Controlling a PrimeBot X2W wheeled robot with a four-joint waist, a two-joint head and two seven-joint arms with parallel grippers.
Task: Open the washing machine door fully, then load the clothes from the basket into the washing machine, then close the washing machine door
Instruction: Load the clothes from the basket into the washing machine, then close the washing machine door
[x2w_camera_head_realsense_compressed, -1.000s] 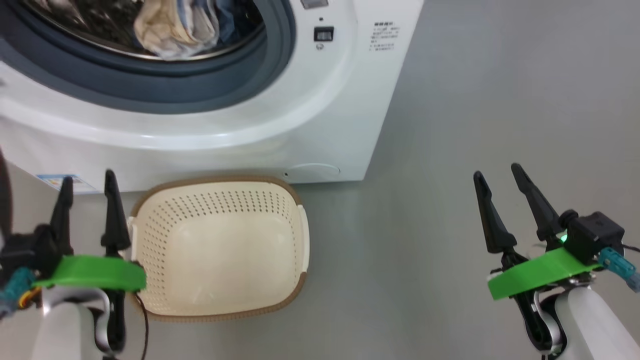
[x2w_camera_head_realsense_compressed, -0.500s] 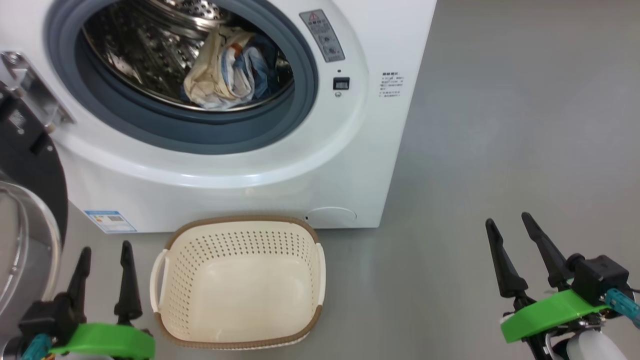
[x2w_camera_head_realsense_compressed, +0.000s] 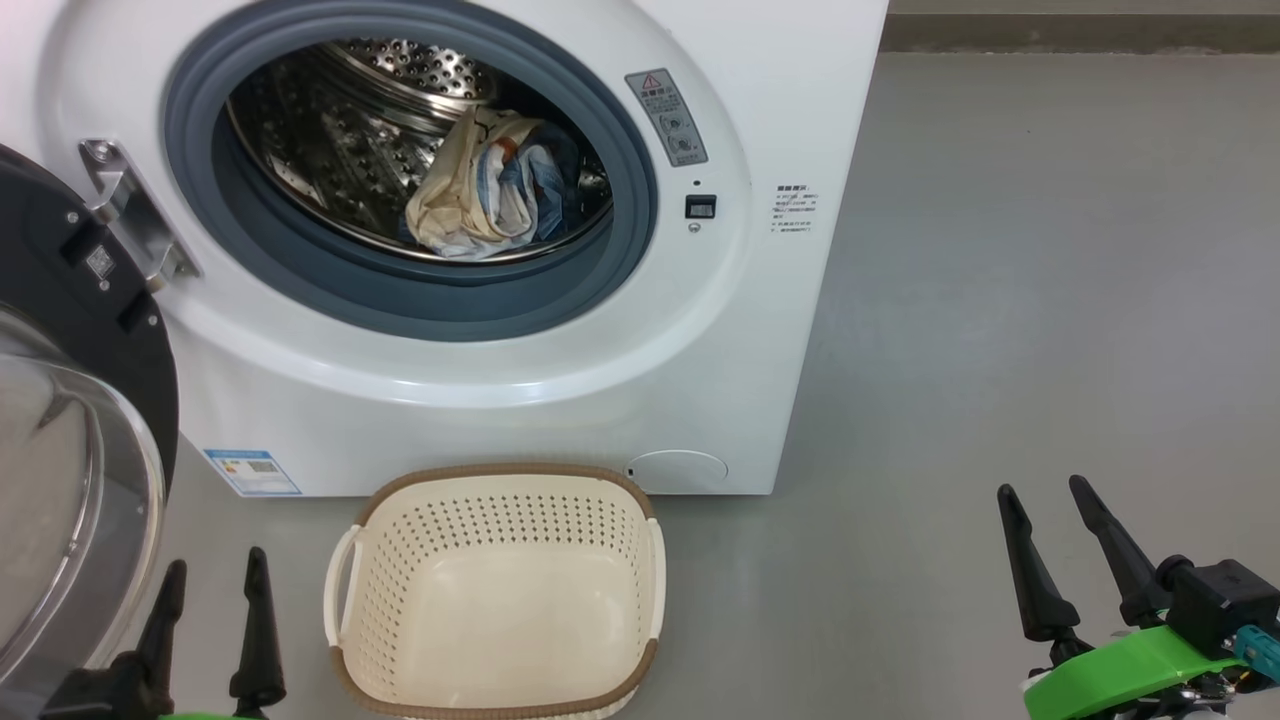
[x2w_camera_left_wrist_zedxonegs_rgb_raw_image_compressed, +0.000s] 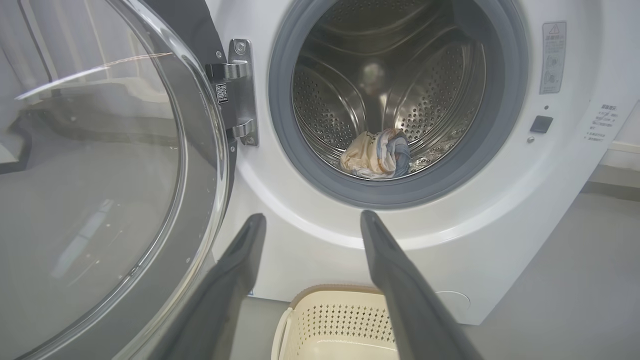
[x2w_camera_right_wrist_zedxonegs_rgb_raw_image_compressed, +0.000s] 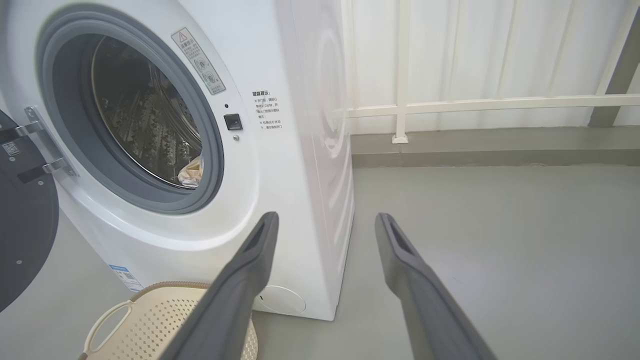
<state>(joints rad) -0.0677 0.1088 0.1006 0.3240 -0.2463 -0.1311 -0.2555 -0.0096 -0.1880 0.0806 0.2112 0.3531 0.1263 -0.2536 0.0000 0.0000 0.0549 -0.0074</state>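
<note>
The white washing machine (x2w_camera_head_realsense_compressed: 560, 400) stands with its door (x2w_camera_head_realsense_compressed: 70, 450) swung wide open to the left, the glass bowl (x2w_camera_left_wrist_zedxonegs_rgb_raw_image_compressed: 100, 165) facing me. A bundle of clothes (x2w_camera_head_realsense_compressed: 490, 190) lies at the front of the steel drum, also seen as clothes (x2w_camera_left_wrist_zedxonegs_rgb_raw_image_compressed: 377, 160) and clothes (x2w_camera_right_wrist_zedxonegs_rgb_raw_image_compressed: 192, 172). The cream basket (x2w_camera_head_realsense_compressed: 500, 480) sits on the floor before the washer with nothing in it. My left gripper (x2w_camera_head_realsense_compressed: 215, 570) stands open at the basket's left, beside the door. My right gripper (x2w_camera_head_realsense_compressed: 1045, 500) stands open over bare floor at the lower right, holding nothing.
Grey floor (x2w_camera_head_realsense_compressed: 1000, 300) stretches to the washer's right. A white railing and curtain (x2w_camera_right_wrist_zedxonegs_rgb_raw_image_compressed: 475, 105) line the wall behind. A blue label (x2w_camera_head_realsense_compressed: 250, 472) marks the washer's lower left corner.
The head camera has tilted up, so the whole drum opening and the door came into view and both grippers slid toward the picture's bottom. Both grippers stay open.
</note>
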